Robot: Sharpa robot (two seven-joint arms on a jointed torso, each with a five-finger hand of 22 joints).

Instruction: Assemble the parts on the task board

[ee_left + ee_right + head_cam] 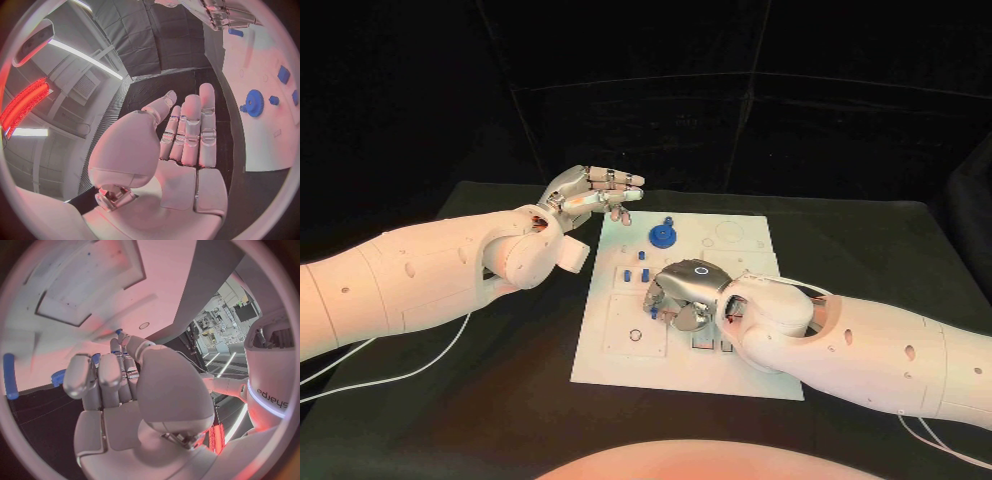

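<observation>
The white task board (733,375) lies flat in the middle of the black bench (877,240), placed between both arms where either can reach it. The right hand (687,293) hangs palm-down over the board's middle, its fingers (100,375) curled down toward the surface and the small blue parts (635,275); whether they are clamped on a part, merely touching one or clear of them all cannot be told, since the hand hides what lies beneath it. A blue gear (662,236) sits on the board's far half, apart from that hand. The left hand (593,193) is raised just beyond the board's far left corner, its fingers (190,130) straight, close together and holding nothing, probably kept aside so the right hand works unobstructed.
</observation>
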